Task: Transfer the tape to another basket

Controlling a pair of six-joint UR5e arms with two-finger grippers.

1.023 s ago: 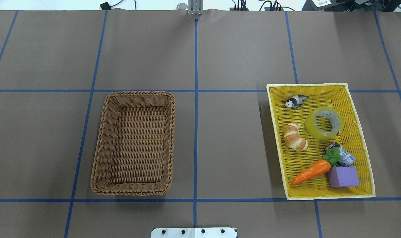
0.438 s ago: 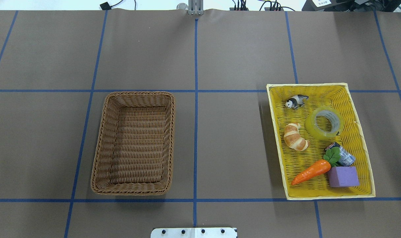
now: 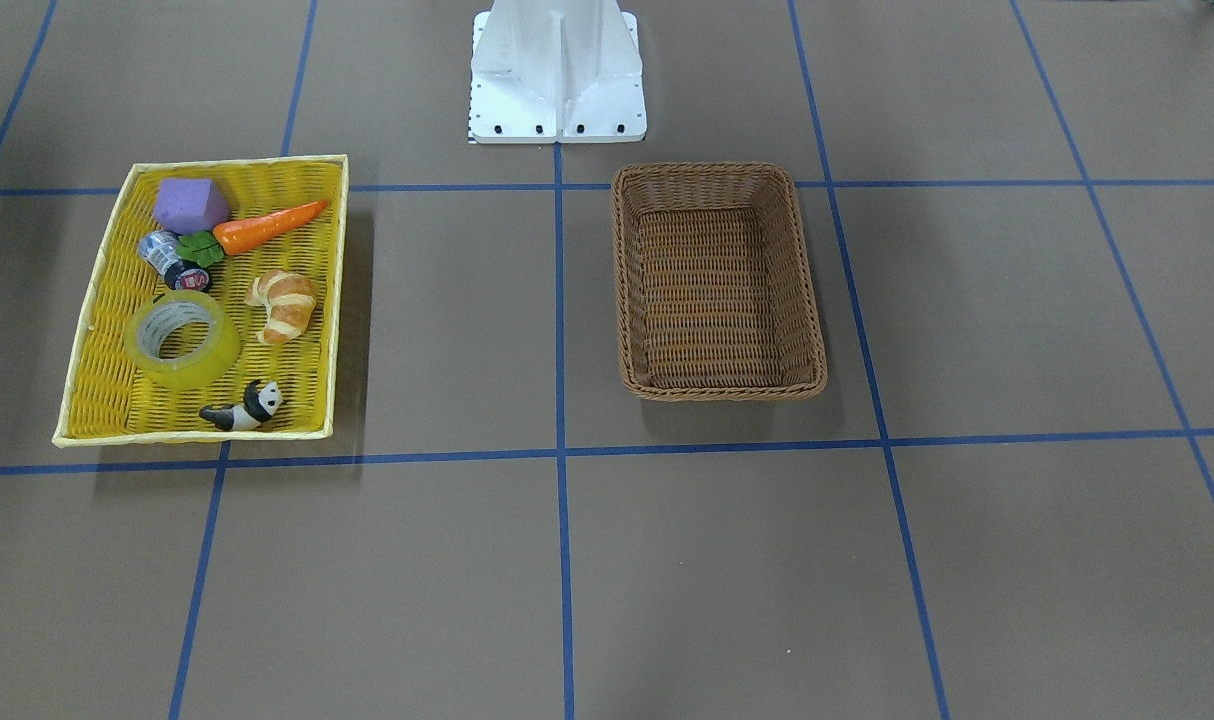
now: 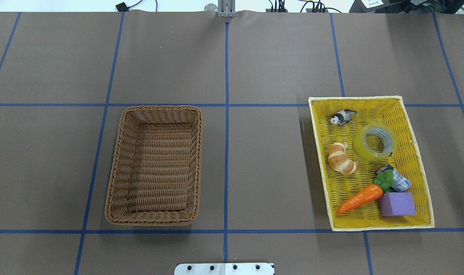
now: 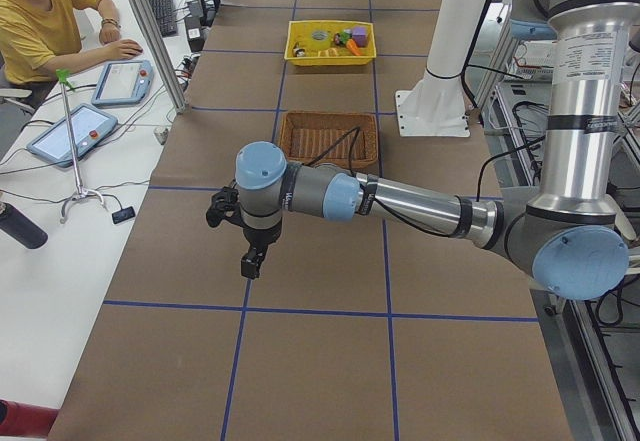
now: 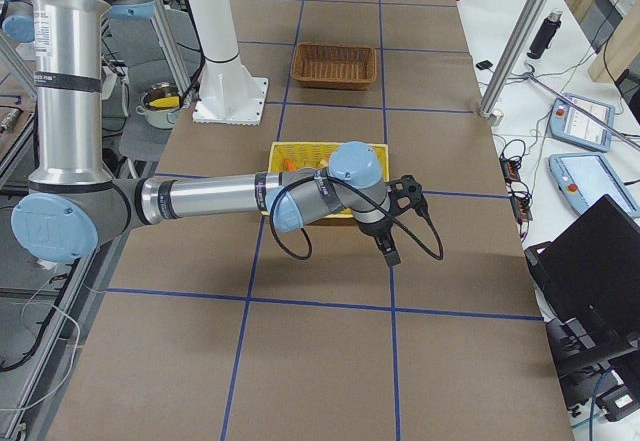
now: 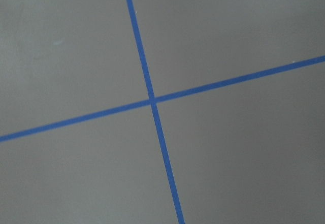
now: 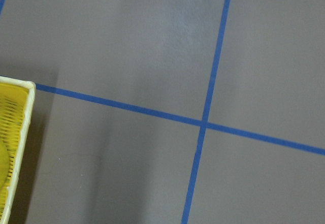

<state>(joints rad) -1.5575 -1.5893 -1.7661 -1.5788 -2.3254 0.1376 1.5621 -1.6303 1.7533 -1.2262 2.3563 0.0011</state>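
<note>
The tape (image 4: 364,151), a translucent yellow roll, lies flat in the far right part of the shallow yellow tray (image 4: 354,98) on the right; it also shows in the front view (image 3: 203,364). The brown wicker basket (image 4: 161,109) stands empty left of centre (image 3: 717,172). Neither gripper shows in the overhead or front views. The left gripper (image 5: 252,261) hangs over bare table well beyond the basket. The right gripper (image 6: 390,254) hangs over bare table just outside the tray. I cannot tell whether either is open or shut.
The tray also holds a toy panda (image 4: 343,116), a croissant (image 4: 342,157), a carrot (image 4: 360,198), a purple block (image 4: 397,204) and a small silver cylinder (image 4: 399,180). The white robot base (image 3: 557,70) stands behind the basket. An operator (image 5: 40,21) sits at a side table.
</note>
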